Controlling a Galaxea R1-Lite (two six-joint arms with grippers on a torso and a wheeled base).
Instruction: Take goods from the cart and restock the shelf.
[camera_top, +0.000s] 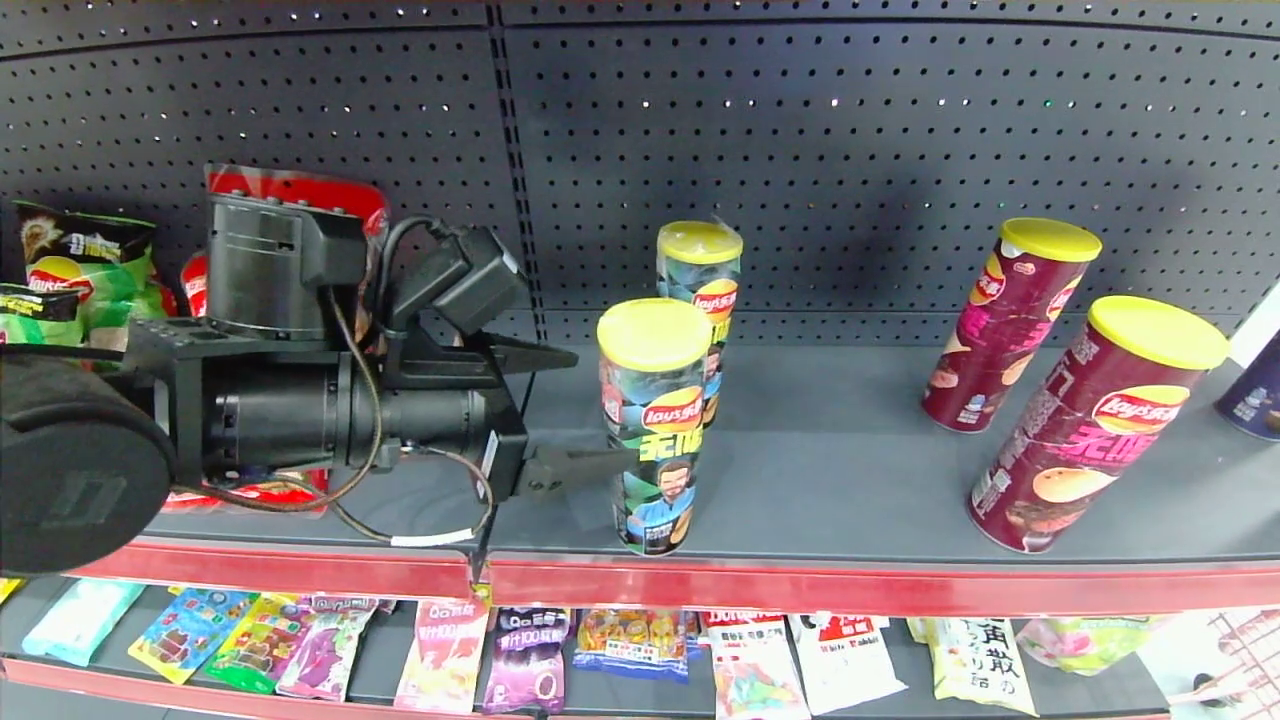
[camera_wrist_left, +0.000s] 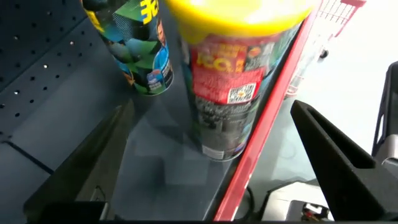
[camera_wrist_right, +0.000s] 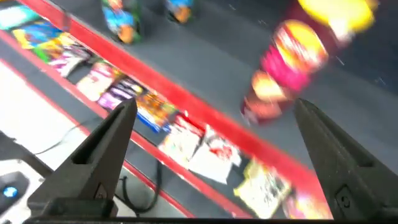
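A green-and-black chip can (camera_top: 652, 420) with a yellow lid stands upright near the front edge of the grey shelf (camera_top: 830, 470). A second matching can (camera_top: 700, 290) stands behind it. My left gripper (camera_top: 575, 410) is open, level with the front can, its fingertips just short of the can's side. In the left wrist view the front can (camera_wrist_left: 230, 81) stands between and beyond the spread fingers of the left gripper (camera_wrist_left: 211, 124), with the rear can (camera_wrist_left: 134, 50) farther in. My right gripper (camera_wrist_right: 214, 106) is open and holds nothing, off the shelf's red edge, facing a purple can (camera_wrist_right: 286, 68).
Two purple cans (camera_top: 1005, 320) (camera_top: 1095, 425) stand on the shelf's right half, with a dark can (camera_top: 1255, 395) at the right edge. Chip bags (camera_top: 85, 270) stand at the far left behind my left arm. Snack packets (camera_top: 530, 655) fill the lower shelf.
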